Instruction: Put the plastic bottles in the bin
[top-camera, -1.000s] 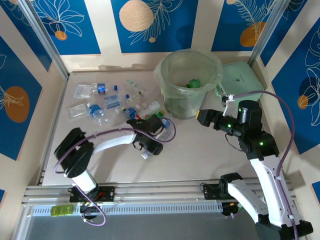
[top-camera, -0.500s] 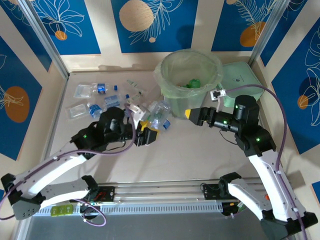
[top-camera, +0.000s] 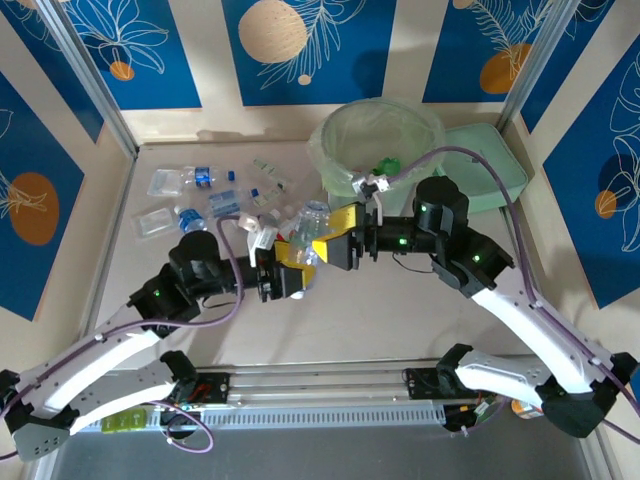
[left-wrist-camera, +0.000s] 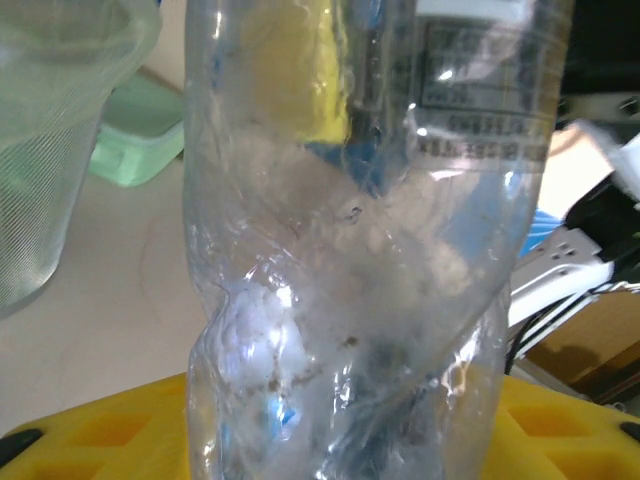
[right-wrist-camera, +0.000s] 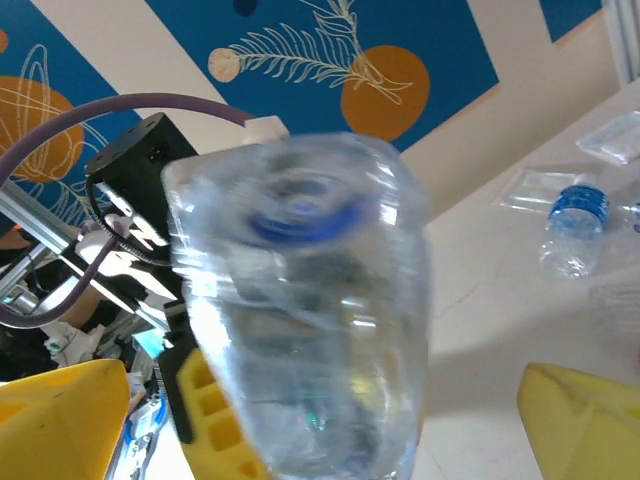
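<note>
Now the left end effector (top-camera: 288, 268) clamps the clear bottle (top-camera: 312, 225) above the tabletop (top-camera: 380, 310), base pointing away from it. The right end effector (top-camera: 335, 247), spread wide, flanks that bottle from the bin (top-camera: 330, 150) side.

crushed clear bottle (left-wrist-camera: 370, 250) cut off top and bottom in the left wrist view, bin (left-wrist-camera: 45, 150) cropped by the left edge there, same bottle blurred in the right wrist view

Left arm: stretched forward and to the right.
Left gripper (top-camera: 296, 264): clamped on a bottle (top-camera: 312, 222).
Right arm: elbow bent, forearm pointing left.
Right gripper (top-camera: 336, 236): fingers spread wide, facing the left gripper.
</note>
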